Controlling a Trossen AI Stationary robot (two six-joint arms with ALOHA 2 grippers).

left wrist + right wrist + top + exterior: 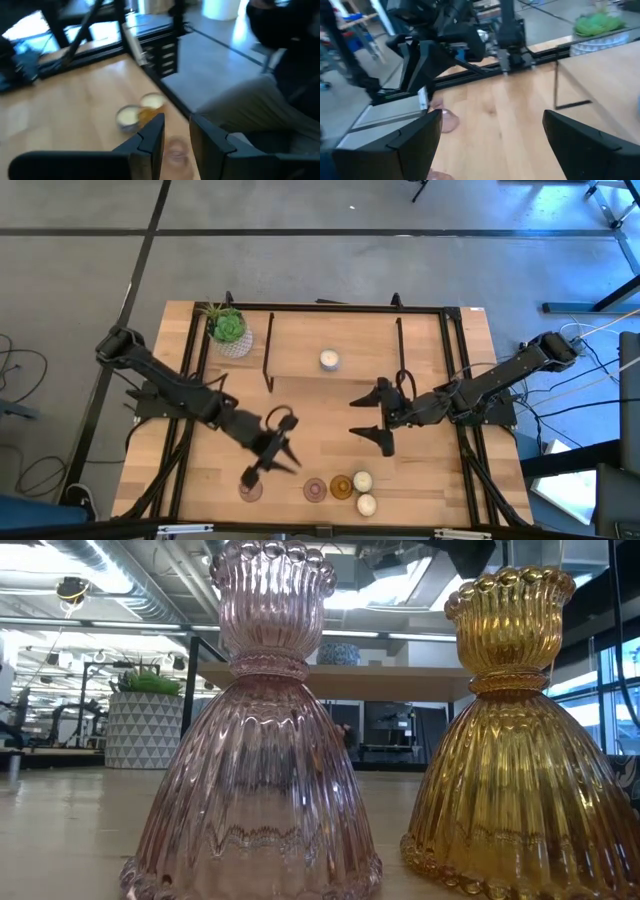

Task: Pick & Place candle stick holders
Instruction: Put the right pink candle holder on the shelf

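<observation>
Near the bench's (330,395) front edge, your left hand (268,468) stands narrow above a pink holder (250,489)
Your right hand (375,420) hangs wide, empty; pink, amber and two cream holders (341,487) cluster alongside; another cream one (329,360) sits mid-bench

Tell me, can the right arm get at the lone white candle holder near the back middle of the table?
Probably yes: the right gripper is open, and bare wood lies between it and the white candle holder; the black bar stands off to the side.

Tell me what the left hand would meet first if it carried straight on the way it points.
Probably none of the candle stick holders at the table's near edge: the left hand hangs well above them, fingers pointing nearly level out over them. Depth is unclear.
</observation>
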